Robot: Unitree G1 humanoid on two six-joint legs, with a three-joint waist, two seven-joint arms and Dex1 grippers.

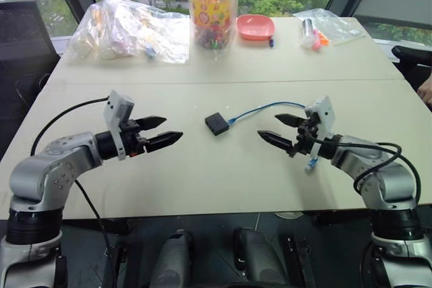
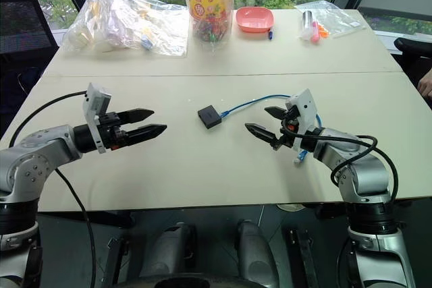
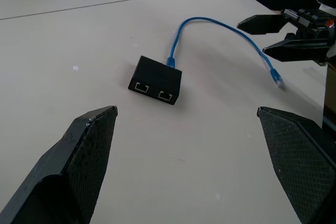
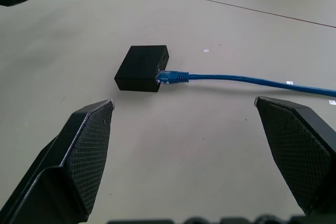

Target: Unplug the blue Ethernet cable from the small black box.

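The small black box (image 1: 217, 123) lies flat in the middle of the beige table (image 1: 202, 180). The blue Ethernet cable (image 1: 263, 108) is plugged into the box's right side and curves right, passing behind my right gripper; its free end (image 1: 311, 163) lies on the table below that wrist. My left gripper (image 1: 159, 131) hovers open to the left of the box, pointing at it. My right gripper (image 1: 282, 130) hovers open to the right, also pointing at it. In the left wrist view the box (image 3: 155, 81) shows two empty ports facing the left gripper. The right wrist view shows the plug (image 4: 169, 76) seated in the box.
At the table's far side stand a clear bag of items (image 1: 128, 30), a tall plastic jar (image 1: 214, 5), a pink bowl (image 1: 255, 27) and a small bag with markers (image 1: 322, 30). A person's hand (image 1: 425, 90) shows at the right edge. Black chairs flank the table.
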